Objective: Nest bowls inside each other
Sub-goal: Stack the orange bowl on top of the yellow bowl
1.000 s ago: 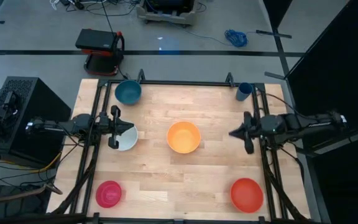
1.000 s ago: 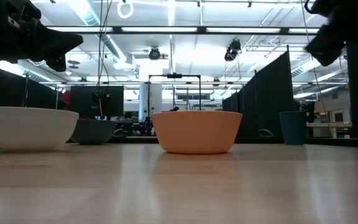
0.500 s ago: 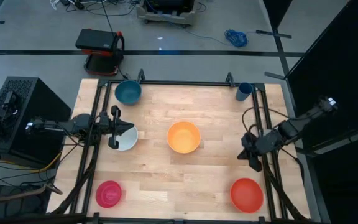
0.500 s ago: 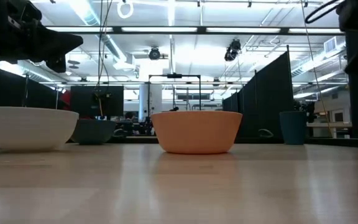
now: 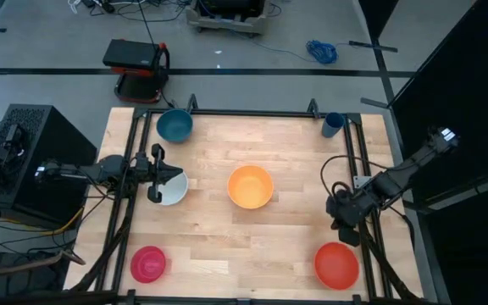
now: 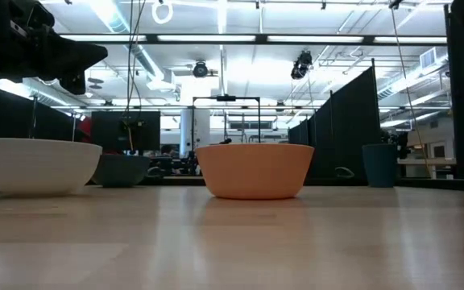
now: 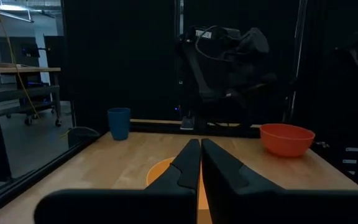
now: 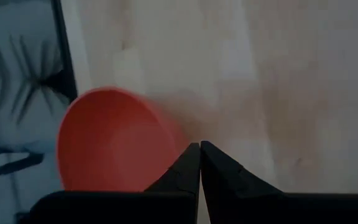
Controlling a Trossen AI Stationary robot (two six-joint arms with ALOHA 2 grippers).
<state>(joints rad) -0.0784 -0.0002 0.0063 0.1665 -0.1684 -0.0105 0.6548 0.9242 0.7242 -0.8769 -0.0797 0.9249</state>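
Wooden table (image 5: 286,229) fills the high view, five bowls spread across it, none nested. Clock directions here are read on that overhead view, twelve at the far edge.

Right arm at the table's four o'clock side: the right gripper (image 5: 346,230) hangs above the wood just beside the red bowl (image 5: 336,264), on its twelve o'clock side, not touching it. From the right wrist camera the two dark fingers (image 8: 185,167) are pressed together tip to tip, nothing between them, with the red bowl's rim right behind the tips.

Left arm at nine o'clock: the left gripper (image 5: 174,174) sits over the white bowl (image 5: 173,190), fingers (image 7: 188,163) squeezed closed along their length, holding nothing. In the low view it hangs clear above the white bowl's rim.

Orange bowl (image 5: 250,186) sits dead centre, upright, alone. Teal-blue bowl (image 5: 174,125) is at the eleven o'clock corner. Magenta-pink bowl (image 5: 148,263) is at the seven o'clock corner.

Smallest item: a blue cup (image 5: 332,124) standing upright at the one o'clock corner, well apart from every bowl.
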